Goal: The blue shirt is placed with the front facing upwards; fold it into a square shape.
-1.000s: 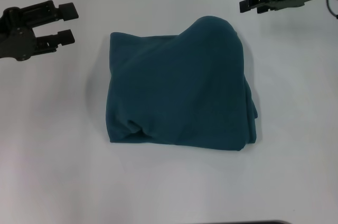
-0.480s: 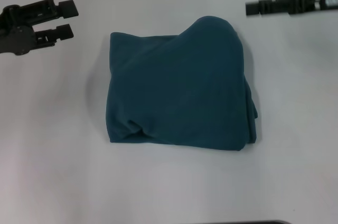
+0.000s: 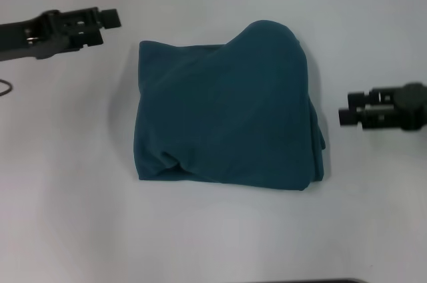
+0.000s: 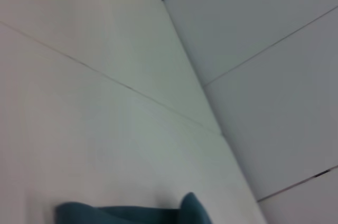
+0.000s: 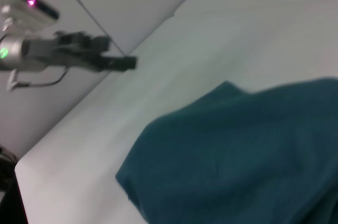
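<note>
The blue shirt (image 3: 227,123) lies folded into a rough, lumpy square in the middle of the white table, plain side up, with a rounded bulge at its far right corner. No lettering shows. My left gripper (image 3: 112,19) hovers just beyond the shirt's far left corner, apart from the cloth. To the right of the shirt's right edge is my right gripper (image 3: 343,116), a short gap away at mid height. The right wrist view shows the blue shirt (image 5: 248,150) close up, with the left gripper (image 5: 132,63) beyond it. In the left wrist view only a strip of the blue shirt (image 4: 132,214) appears.
The white table (image 3: 67,183) stretches on all sides of the shirt. Pale wall panels (image 4: 253,39) rise behind the table's far edge. A dark strip shows at the near table edge.
My left gripper has turned and moved right toward the shirt's far left corner. My right gripper came down from the far right to beside the shirt's right edge. The shirt has not moved.
</note>
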`<action>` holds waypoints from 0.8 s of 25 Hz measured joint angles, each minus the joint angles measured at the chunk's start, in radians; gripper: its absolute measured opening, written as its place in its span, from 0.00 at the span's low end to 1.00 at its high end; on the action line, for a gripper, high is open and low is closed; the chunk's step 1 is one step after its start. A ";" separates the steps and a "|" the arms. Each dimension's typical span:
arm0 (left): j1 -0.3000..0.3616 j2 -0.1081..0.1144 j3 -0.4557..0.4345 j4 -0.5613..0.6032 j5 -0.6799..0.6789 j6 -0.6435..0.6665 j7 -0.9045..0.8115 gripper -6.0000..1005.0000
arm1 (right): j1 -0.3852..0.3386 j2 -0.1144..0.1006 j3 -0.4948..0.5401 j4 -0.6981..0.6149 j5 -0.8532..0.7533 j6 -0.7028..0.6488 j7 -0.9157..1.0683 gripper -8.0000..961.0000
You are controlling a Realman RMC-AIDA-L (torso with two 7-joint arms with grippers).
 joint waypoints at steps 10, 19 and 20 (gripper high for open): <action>-0.006 -0.099 0.178 0.018 0.033 -0.332 0.231 0.81 | -0.037 0.031 0.019 0.063 -0.031 0.015 -0.099 0.75; -0.090 -0.100 0.218 0.130 0.040 -0.543 0.234 0.80 | -0.013 0.026 0.023 0.093 -0.033 0.046 -0.100 0.75; -0.096 -0.100 0.219 0.140 0.044 -0.556 0.228 0.80 | -0.012 0.026 0.023 0.093 -0.033 0.049 -0.100 0.75</action>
